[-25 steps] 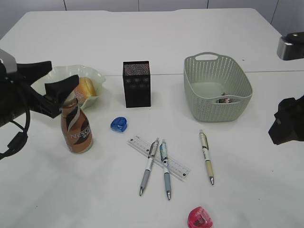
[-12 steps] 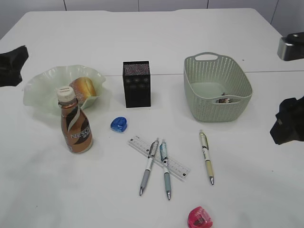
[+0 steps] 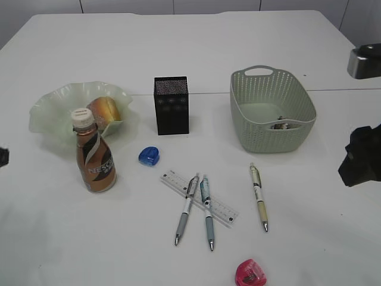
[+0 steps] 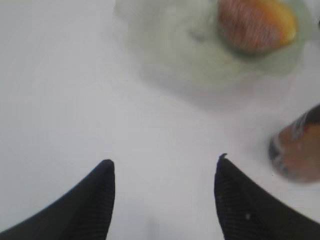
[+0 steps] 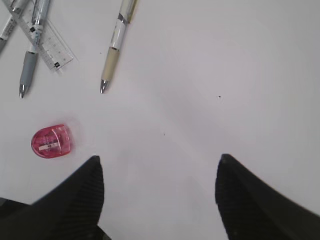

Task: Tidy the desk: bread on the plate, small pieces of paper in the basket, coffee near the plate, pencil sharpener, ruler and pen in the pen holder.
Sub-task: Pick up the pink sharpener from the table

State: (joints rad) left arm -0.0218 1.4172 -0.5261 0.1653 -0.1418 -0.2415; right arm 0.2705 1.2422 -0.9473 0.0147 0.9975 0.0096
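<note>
The bread [image 3: 106,110] lies in the pale green wavy plate [image 3: 50,113]. A brown coffee bottle [image 3: 95,161] stands upright just in front of the plate. On the table lie a blue pencil sharpener [image 3: 149,156], a pink sharpener [image 3: 251,273], a clear ruler [image 3: 199,198] and three pens [image 3: 258,196]. The black pen holder [image 3: 171,105] stands at centre back. Paper [image 3: 280,125] shows inside the basket [image 3: 271,110]. My left gripper [image 4: 165,160] is open over bare table, with the plate [image 4: 200,65] and bottle [image 4: 297,150] ahead. My right gripper [image 5: 159,158] is open, with the pink sharpener [image 5: 51,141] to its left.
Two of the pens [image 3: 186,211] lie across the ruler. In the exterior view only a dark sliver of the left arm [image 3: 2,157] shows at the left edge. The right arm [image 3: 360,158] sits at the right edge.
My left arm has drawn back to the left, away from the coffee bottle, which stays standing by the plate. The right arm has hardly moved.
</note>
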